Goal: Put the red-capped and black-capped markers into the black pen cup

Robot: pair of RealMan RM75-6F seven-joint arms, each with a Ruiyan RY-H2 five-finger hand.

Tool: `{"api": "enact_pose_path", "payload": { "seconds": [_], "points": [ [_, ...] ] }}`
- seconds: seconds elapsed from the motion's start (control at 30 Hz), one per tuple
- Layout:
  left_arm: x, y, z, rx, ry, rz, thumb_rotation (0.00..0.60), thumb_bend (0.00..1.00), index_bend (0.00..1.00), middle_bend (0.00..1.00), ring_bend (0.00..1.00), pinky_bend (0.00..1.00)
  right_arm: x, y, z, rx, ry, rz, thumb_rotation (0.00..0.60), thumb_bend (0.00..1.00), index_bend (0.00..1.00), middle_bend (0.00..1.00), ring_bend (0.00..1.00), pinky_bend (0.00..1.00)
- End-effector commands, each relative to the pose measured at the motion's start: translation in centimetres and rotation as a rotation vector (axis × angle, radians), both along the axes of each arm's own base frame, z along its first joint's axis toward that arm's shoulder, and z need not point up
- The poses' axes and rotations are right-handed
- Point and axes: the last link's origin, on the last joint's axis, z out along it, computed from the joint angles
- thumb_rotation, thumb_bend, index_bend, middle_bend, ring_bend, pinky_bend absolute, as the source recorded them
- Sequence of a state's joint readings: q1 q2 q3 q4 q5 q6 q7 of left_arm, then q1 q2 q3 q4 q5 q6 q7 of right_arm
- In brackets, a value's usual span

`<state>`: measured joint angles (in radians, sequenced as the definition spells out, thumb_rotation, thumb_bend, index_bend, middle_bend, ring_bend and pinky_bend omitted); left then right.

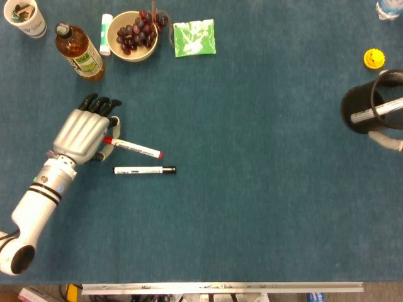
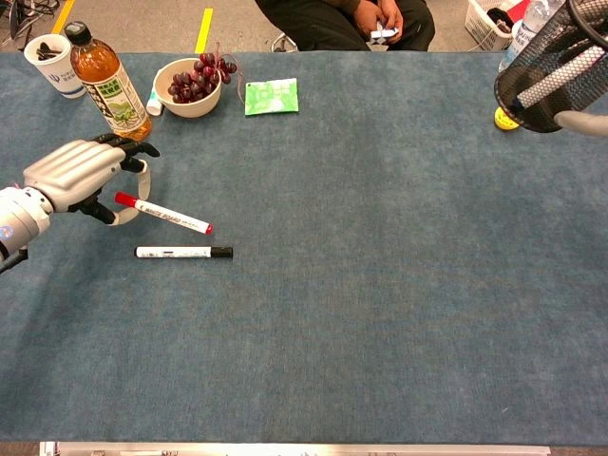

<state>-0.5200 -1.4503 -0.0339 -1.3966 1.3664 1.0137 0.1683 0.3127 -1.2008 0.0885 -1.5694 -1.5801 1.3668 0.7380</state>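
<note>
The wide counter (image 1: pixel 252 207), covered in blue-grey felt, carries everything. On its near-left side the robot's silver left hand (image 1: pixel 83 133) with black fingertips is clamped on the white marker with the red cap (image 1: pixel 132 146), pinching it at the capped end; in the chest view this marker tilts with its far tip lower (whether that tip touches the felt I cannot tell). Just in front of it, apart from the hand, the white marker with the black cap (image 1: pixel 145 170) lies flat on the counter.

At the far right the black mesh pen cup (image 1: pixel 367 109) is tilted and holds a white marker inside (image 1: pixel 376 111); a pale finger of the right hand (image 2: pixel 580 120) shows along its lower side, gripping the cup (the rest of that hand is out of frame).

Along the back edge stand an amber tea bottle with a green label (image 1: pixel 79 53), a cream bowl of dark red grapes (image 1: pixel 133 35), a green foil packet (image 1: pixel 194 38), a white paper cup (image 1: pixel 24 17) and a small yellow round object (image 1: pixel 373 58).
</note>
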Motion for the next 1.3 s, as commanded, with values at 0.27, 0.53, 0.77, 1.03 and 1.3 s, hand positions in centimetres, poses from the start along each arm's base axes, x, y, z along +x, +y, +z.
{"api": "enact_pose_path", "payload": {
  "seconds": [0.27, 0.53, 0.77, 1.03, 1.3],
  "points": [
    [1.7, -0.2, 5.6, 0.147, -0.048, -0.078, 0.6, 0.33, 0.58, 0.16, 0.11, 0.09, 1.3, -0.4, -2.1, 0.096, 0.015, 0.012, 0.6, 0.36, 0.48, 0.43, 0.29, 0.22],
    [3.4, -1.1, 9.0, 0.242, -0.076, -0.151, 0.6, 0.33, 0.58, 0.16, 0.11, 0.09, 3.8, -1.2, -3.9, 0.203, 0.034, 0.04, 0.6, 0.36, 0.48, 0.43, 0.29, 0.22],
    [4.4, -1.8, 10.4, 0.274, -0.073, -0.202, 0.6, 0.33, 0.58, 0.16, 0.11, 0.09, 6.3, -2.1, -6.3, 0.287, 0.053, 0.07, 0.6, 0.37, 0.48, 0.43, 0.29, 0.22],
    [5.0, -2.0, 11.1, 0.296, -0.068, -0.241, 0.6, 0.33, 0.58, 0.16, 0.11, 0.09, 9.5, -2.6, -9.8, 0.377, 0.109, 0.131, 0.6, 0.37, 0.48, 0.43, 0.29, 0.23],
    [5.6, -1.9, 11.4, 0.308, -0.072, -0.275, 0.6, 0.33, 0.58, 0.16, 0.11, 0.09, 11.7, -3.0, -12.6, 0.419, 0.173, 0.178, 0.6, 0.37, 0.48, 0.43, 0.29, 0.23]
  ]
}}
